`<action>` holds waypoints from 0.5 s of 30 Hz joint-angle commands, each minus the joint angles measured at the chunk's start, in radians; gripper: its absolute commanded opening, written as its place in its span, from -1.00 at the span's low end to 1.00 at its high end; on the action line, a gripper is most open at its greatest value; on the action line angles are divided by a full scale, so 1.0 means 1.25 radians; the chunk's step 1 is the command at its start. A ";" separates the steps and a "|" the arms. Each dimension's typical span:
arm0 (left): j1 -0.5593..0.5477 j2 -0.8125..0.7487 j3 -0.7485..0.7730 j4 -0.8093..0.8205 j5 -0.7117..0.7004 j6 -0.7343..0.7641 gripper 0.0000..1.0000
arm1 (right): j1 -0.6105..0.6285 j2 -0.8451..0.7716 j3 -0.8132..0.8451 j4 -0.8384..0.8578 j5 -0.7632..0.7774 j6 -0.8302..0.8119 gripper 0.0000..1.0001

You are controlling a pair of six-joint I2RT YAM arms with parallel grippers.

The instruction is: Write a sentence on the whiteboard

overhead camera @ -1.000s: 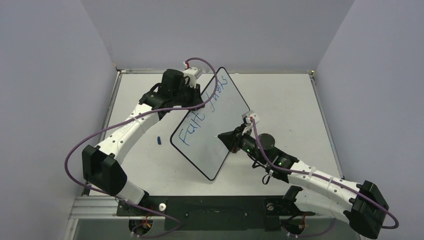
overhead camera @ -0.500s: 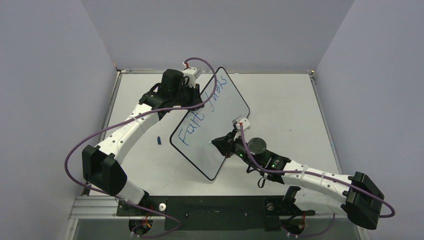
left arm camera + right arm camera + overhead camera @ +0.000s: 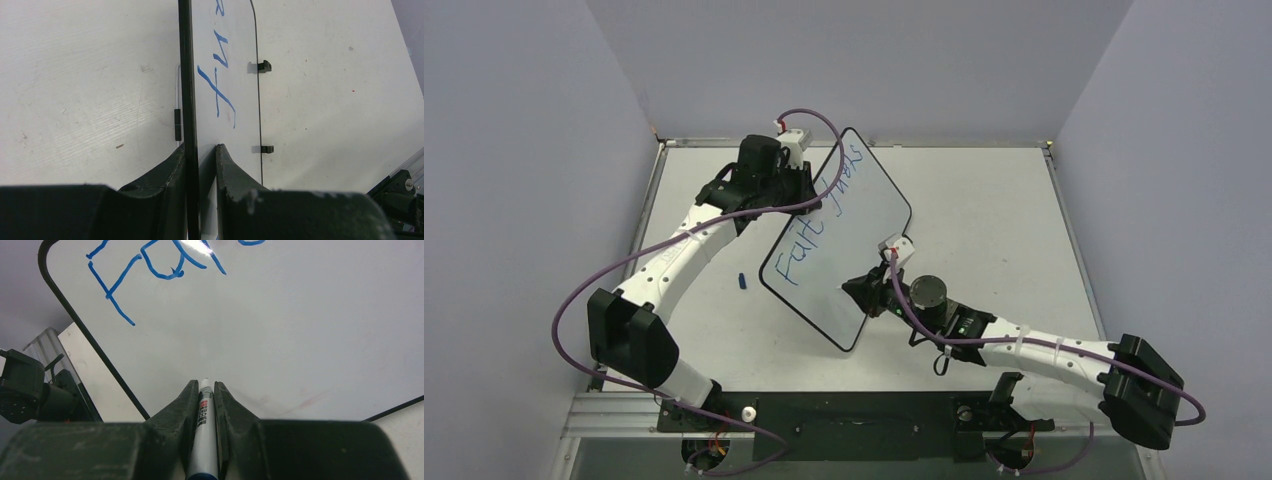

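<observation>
The whiteboard [image 3: 869,205] looks light and stiff but slick, so a pinch on its thin edge could probably let it swivel once the pen pushes on it. The left hand [image 3: 200,148] is clamped on the black frame, propping the board tilted up over the desk [image 3: 994,200]. The right hand [image 3: 205,384] is closed tight around a marker [image 3: 203,440], with the tip right by the blank patch under the sentence [image 3: 150,265]. A small blue piece [image 3: 742,281], maybe the cap, lies on the desk left of the board, out of the way.
</observation>
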 commanded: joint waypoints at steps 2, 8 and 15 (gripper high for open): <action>0.017 0.003 0.024 0.047 -0.120 0.079 -1.00 | 0.019 0.021 0.051 0.062 0.004 -0.022 -1.00; 0.017 0.001 0.023 0.047 -0.120 0.079 -1.00 | 0.042 0.048 0.066 0.066 0.023 -0.044 -1.00; 0.017 0.000 0.023 0.046 -0.119 0.079 -1.00 | 0.054 0.062 0.057 0.082 0.040 -0.046 -1.00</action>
